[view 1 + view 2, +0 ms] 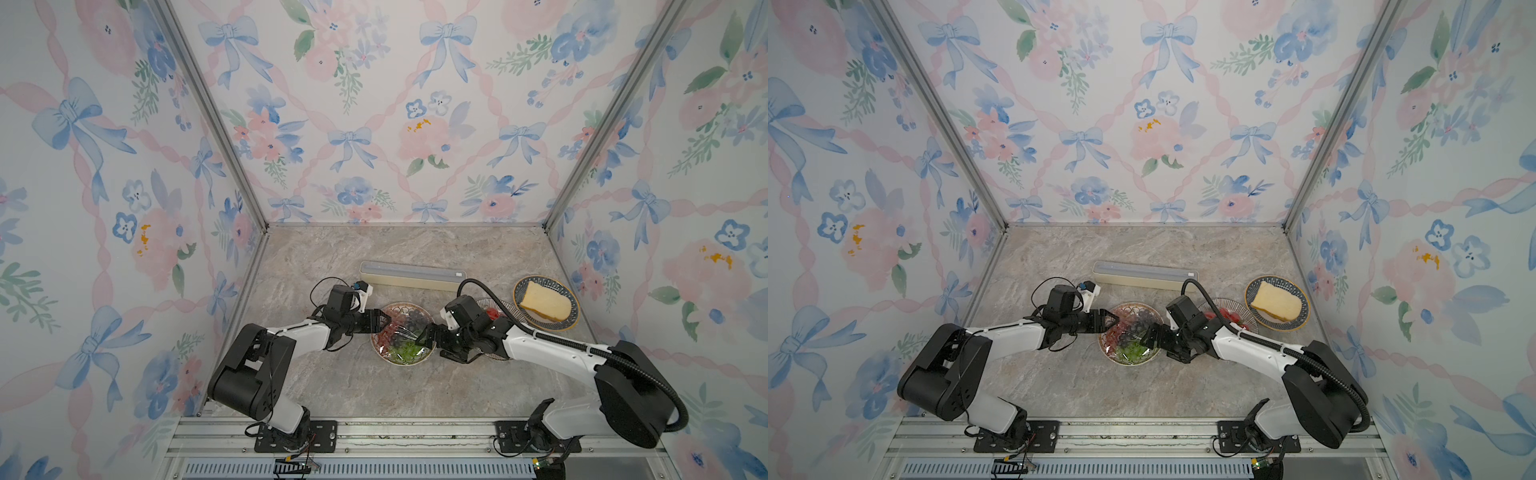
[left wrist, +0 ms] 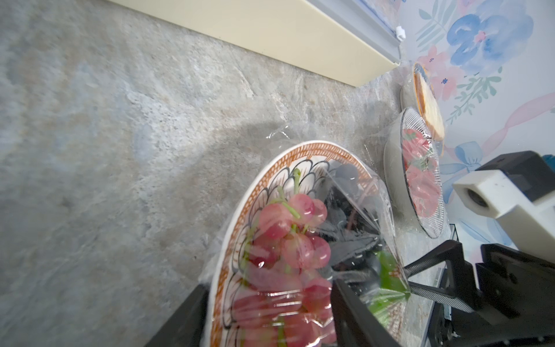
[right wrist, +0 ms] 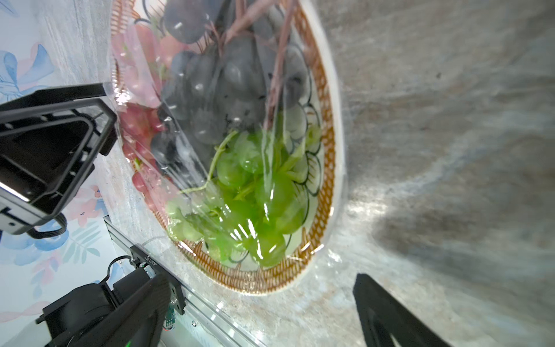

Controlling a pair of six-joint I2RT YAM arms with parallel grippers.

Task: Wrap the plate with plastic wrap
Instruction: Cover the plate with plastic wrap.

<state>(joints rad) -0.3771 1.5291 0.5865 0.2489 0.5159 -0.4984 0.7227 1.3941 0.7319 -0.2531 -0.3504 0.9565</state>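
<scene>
The plate (image 1: 400, 363) (image 1: 1128, 364), white with an orange lattice rim, sits mid-table holding red, dark and green grapes. Crinkly plastic wrap (image 2: 360, 210) (image 3: 186, 150) lies over the grapes and spills past the rim (image 2: 300, 147) (image 3: 330, 150). My left gripper (image 1: 384, 321) (image 1: 1111, 322) (image 2: 270, 288) is open at the plate's left edge. Its jaws straddle the rim: one finger (image 2: 180, 321) is on the table side, the other finger (image 2: 357, 318) is over the film. At the plate's right edge my right gripper (image 1: 428, 334) (image 1: 1152, 336) (image 3: 270, 318) stands wide open, with the film-covered rim showing in its gap.
The long cream wrap box (image 1: 413, 275) (image 1: 1145, 274) (image 2: 270, 36) lies behind the plate, with its white slider (image 2: 399, 31) at the right end. A film-covered striped bowl of strawberries (image 1: 494, 311) (image 2: 420, 180) and a blue-rimmed plate with bread (image 1: 545, 303) (image 1: 1277, 303) stand to the right.
</scene>
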